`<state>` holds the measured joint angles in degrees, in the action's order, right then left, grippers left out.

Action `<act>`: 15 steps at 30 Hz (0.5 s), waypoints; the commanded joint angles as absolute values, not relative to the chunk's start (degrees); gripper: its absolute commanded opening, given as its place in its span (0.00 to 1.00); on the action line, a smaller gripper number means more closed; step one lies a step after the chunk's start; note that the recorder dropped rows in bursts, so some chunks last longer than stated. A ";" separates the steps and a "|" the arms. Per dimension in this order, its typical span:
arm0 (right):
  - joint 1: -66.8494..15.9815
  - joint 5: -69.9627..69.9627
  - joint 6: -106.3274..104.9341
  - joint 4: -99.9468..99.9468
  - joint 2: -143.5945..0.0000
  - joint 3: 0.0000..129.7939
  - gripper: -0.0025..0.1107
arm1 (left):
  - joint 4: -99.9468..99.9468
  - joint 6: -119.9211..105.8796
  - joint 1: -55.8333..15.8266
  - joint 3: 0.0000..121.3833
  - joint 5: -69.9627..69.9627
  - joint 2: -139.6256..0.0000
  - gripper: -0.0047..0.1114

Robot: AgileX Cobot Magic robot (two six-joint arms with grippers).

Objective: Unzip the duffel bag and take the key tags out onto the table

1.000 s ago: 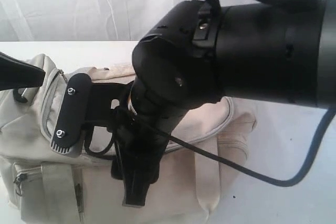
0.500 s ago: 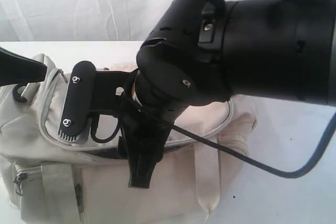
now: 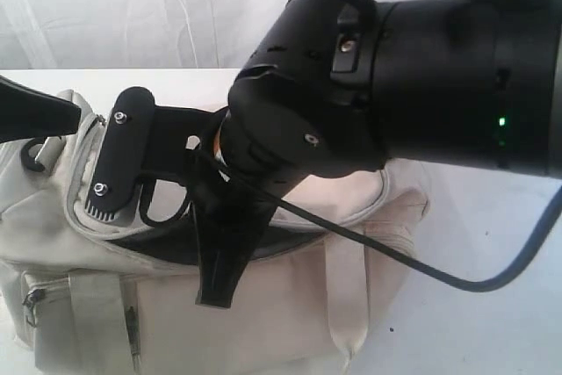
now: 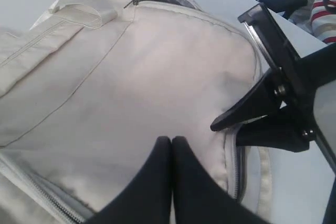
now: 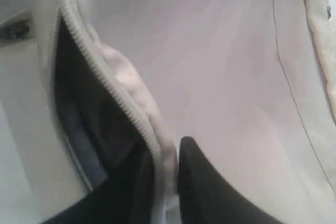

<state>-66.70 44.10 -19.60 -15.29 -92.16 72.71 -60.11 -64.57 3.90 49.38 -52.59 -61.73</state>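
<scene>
Progress: bag (image 3: 290,305) on table (image 3: 492,331), zipper (image 5: 105,77) part open, dark inside shows | my right hand (image 5: 165,174) clamped on flap edge beside zipper | my left hand (image 4: 171,148) together, empty, over bag | key tags not seen; I judge taking out is left.

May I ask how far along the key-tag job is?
Done: the bag is partly unzipped, with a dark gap open beside the zipper. In hand: the right fingers pinch the bag's edge by that gap; the left fingers are shut over the bag. Left: no key tags are visible, none on the table.
</scene>
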 commanded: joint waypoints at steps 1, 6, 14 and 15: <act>-66.50 41.85 -19.12 -17.56 -91.59 72.52 0.02 | -61.62 -63.97 3.90 49.14 -53.79 -61.33 0.04; -62.25 33.03 -11.23 -29.12 -91.59 72.87 0.02 | -61.62 -63.97 3.90 49.14 -53.79 -61.33 0.04; -48.51 12.18 -2.42 -33.48 -94.22 79.24 0.02 | -61.62 -63.97 3.90 49.14 -53.52 -61.33 0.04; -46.85 11.65 -2.12 -33.03 -95.83 81.16 0.02 | -61.62 -63.97 3.90 49.14 -53.52 -61.33 0.04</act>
